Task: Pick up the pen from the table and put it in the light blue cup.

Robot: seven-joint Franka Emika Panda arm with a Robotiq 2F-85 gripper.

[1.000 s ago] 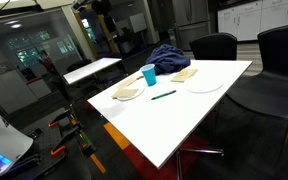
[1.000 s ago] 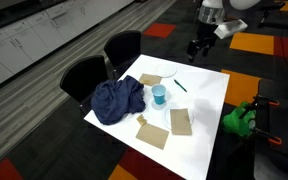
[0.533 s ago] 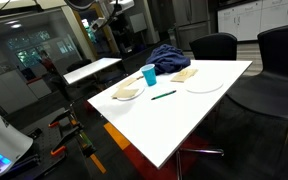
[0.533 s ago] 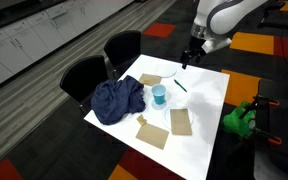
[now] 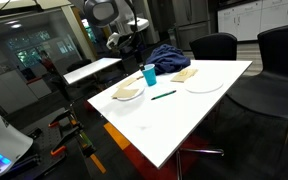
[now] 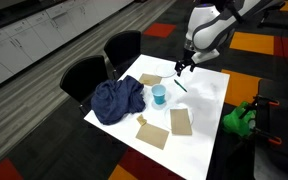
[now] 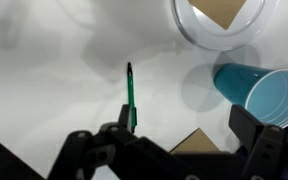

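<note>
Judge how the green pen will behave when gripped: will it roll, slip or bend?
The pen looks thin, straight and rigid, so it probably won't bend and should be light. It lies flat on the smooth white table, so a nudge from the open pincer could roll it. Its narrow barrel may twist if gripped off-centre.

Noted on white table: blue cloth bunched at edge beside two black chairs; brown paper pieces lying flat, apart; two white plates, one holding brown paper. Off table, at black equipment: green item, type unclear.
</note>
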